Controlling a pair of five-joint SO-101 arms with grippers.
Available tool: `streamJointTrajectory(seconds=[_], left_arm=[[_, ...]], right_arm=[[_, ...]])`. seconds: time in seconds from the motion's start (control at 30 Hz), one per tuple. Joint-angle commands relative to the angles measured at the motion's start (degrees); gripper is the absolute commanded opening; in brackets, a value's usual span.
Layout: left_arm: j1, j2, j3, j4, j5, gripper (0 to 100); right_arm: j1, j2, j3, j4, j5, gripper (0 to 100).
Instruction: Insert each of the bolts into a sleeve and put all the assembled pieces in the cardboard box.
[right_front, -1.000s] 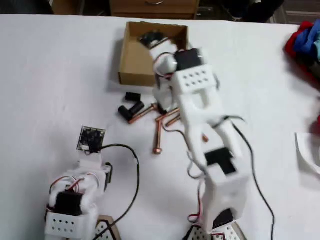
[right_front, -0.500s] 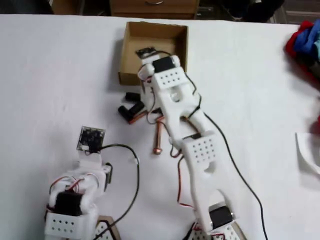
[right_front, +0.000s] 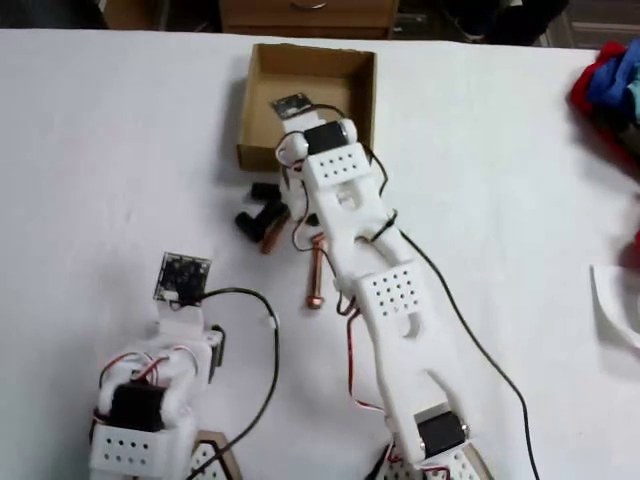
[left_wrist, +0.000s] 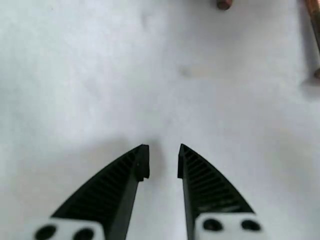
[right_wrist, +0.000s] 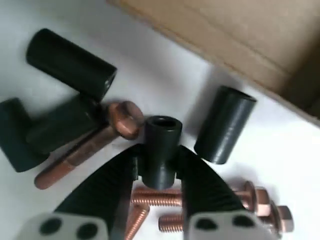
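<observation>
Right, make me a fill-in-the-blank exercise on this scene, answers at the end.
1. The right gripper is shut on a black ____.
2. The left gripper is open and holds ____.
3. The copper bolts lie on the ____, outside the cardboard box.
Missing words: sleeve; nothing; table.
</observation>
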Motion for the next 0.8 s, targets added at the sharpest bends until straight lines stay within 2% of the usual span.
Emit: streamJointTrajectory(seconds=[0.0, 0.13, 0.57, 0.63, 0.73, 0.77], left_arm=[[0.53, -1.32, 1.1, 0.26, -0.44, 12], [0.53, -1.32, 1.1, 0.26, -0.44, 12], [0.53, -1.32, 1.1, 0.26, -0.44, 12], [0.53, -1.32, 1.1, 0.26, -0.44, 12], [0.53, -1.32, 1.1, 0.26, -0.44, 12], [0.53, -1.32, 1.1, 0.26, -0.44, 12]], right_arm=[[-0.13, -0.13, -2.2, 0.48, 0.35, 15.9], [-0.13, 0.04, -2.2, 0.48, 0.35, 23.1], [-0.4, 1.01, -2.11, -2.51, 0.44, 21.7], [-0.48, 1.54, -2.11, -2.51, 0.44, 17.9], [-0.13, 2.51, -2.2, -2.42, 0.44, 0.3], [-0.13, 2.77, -2.2, -2.15, 0.44, 2.3]])
